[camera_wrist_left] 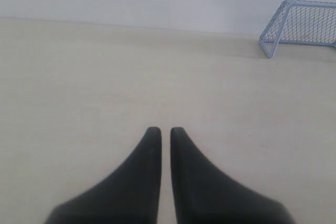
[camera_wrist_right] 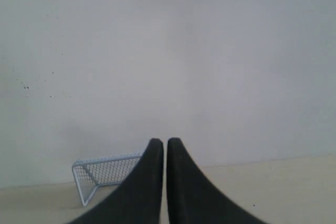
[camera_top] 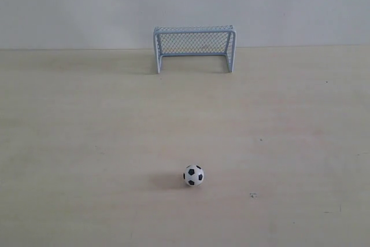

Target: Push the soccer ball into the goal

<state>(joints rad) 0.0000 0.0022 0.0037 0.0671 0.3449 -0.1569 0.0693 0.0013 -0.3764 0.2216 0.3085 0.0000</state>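
Observation:
The soccer ball (camera_top: 193, 175), tiny, white with black patches, rests on the pale wooden table near the front in the exterior view, well short of the goal. The goal (camera_top: 193, 47), pale blue-white with mesh netting, stands at the back against the wall, its mouth facing the ball. Neither arm shows in the exterior view. My left gripper (camera_wrist_left: 165, 129) is shut and empty above bare table, with the goal (camera_wrist_left: 302, 26) far off to one side. My right gripper (camera_wrist_right: 165, 141) is shut and empty too, partly covering the goal (camera_wrist_right: 102, 174). The ball is out of both wrist views.
A light wooden table (camera_top: 87, 143) runs back to a plain grey-white wall (camera_top: 69, 4). A few small dark specks (camera_top: 253, 195) mark the surface to the right of the ball.

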